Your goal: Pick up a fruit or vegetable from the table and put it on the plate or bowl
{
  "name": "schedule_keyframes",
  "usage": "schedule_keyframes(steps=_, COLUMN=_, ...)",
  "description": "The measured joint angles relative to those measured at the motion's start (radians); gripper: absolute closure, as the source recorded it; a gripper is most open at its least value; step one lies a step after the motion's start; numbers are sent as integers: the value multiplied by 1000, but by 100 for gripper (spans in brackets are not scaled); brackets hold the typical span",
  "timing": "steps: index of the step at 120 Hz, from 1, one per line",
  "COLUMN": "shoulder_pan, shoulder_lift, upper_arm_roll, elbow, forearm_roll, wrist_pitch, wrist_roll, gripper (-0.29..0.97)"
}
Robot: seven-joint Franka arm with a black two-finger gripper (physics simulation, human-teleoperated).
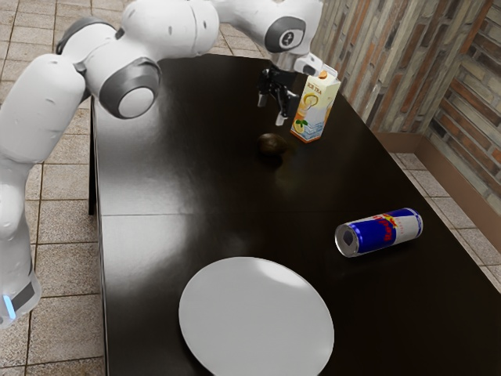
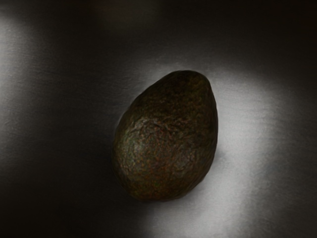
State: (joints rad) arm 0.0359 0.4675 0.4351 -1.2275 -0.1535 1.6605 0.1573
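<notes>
Pincer [image 1: 272, 108] spread wide, empty, hovering. Avocado [image 1: 272, 146] directly beneath, lying on tabletop [image 1: 156, 204]. Advice: drop straight down, straddle the narrower girth, close gently on rough skin. Carton [image 1: 315, 104] just beside pincer; avoid nudging. Plate [image 1: 256, 317] well apart.

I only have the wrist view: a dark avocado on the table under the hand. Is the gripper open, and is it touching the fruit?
Observer: Open; the gripper hangs above the avocado, not touching.
Operator: Anything close to the hand?
Observer: An upright carton stands right beside it, on the exterior view's right.
Operator: Where's the plate?
Observer: The white plate lies at the table's near end, with nothing on it.
</notes>
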Motion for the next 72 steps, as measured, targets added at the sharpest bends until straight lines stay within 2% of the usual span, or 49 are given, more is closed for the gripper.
schedule_keyframes(steps=51, shoulder_pan=1, shoulder_lift=3, upper_arm_roll=-1, elbow=-67, forearm_roll=-22, wrist_pitch=99, wrist_roll=24, gripper=0)
schedule_keyframes(steps=72, shoulder_pan=2, shoulder_lift=21, upper_arm_roll=-31, elbow=-85, forearm_roll=-26, wrist_pitch=127, wrist_roll=30, gripper=0)
